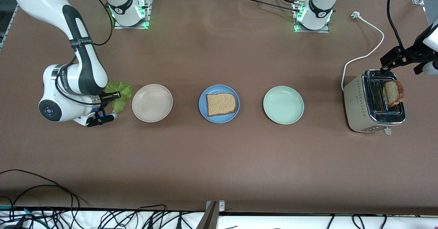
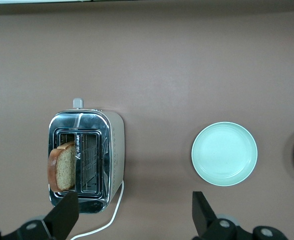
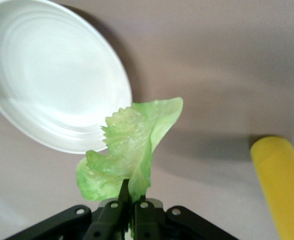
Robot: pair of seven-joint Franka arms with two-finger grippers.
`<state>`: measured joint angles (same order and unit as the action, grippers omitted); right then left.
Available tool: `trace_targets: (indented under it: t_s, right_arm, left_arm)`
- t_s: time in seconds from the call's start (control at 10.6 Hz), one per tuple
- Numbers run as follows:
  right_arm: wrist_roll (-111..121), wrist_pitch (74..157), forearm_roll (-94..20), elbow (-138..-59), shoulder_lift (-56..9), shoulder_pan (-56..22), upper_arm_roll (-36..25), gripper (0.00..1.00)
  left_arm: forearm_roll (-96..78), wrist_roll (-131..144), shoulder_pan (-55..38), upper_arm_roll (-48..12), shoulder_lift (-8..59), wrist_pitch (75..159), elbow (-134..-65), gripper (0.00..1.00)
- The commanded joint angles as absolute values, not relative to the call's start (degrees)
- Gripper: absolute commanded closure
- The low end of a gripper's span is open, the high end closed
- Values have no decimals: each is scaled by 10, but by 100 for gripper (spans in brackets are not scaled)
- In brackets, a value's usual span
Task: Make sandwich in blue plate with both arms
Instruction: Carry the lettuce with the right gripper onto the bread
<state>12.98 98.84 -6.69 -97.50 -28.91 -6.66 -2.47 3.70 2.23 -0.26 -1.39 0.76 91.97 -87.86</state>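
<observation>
The toaster [image 1: 374, 102] stood nearest, left end effector [image 2: 134, 212] spread above it. Right end effector [image 3: 128, 200] pinched the lettuce [image 1: 119, 94] beside the beige plate [image 1: 152, 103]; it should drape flat over the bread slice [image 1: 221, 104] on the blue plate [image 1: 219, 117].

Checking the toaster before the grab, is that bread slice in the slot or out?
In: the bread slice stands upright in the toaster slot, top half sticking out.

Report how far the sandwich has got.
Done: one bread slice lies on the blue plate. In hand: the right pincer is shut on the lettuce, up beside the beige plate. Left: the lettuce isn't on the bread yet, and the second slice stands in the toaster, with the left pincer open above the table by it.
</observation>
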Motion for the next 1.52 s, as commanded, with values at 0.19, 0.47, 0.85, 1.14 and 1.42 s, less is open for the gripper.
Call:
trace_targets:
  t_s: [0.19, 0.47, 0.85, 1.14, 1.42]
  right_arm:
    - [-61, 918, -120, -842, -305, -167, -23, 100]
    - [-183, 1055, -218, -808, -342, -223, -23, 100]
    - [-263, 1132, -393, -797, -403, -300, -20, 100]
    - [-292, 1217, -396, -805, -443, -361, -20, 100]
    - [-294, 1226, -396, -825, -452, -375, -20, 39]
  left_arm:
    - [39, 19, -3, -18, 18, 911, -861, 0]
    - [39, 19, 0, -18, 17, 911, -861, 0]
    - [39, 19, 0, -18, 17, 911, -861, 0]
    - [40, 19, 1, -18, 17, 910, -861, 0]
    - [40, 19, 0, -18, 17, 910, -861, 0]
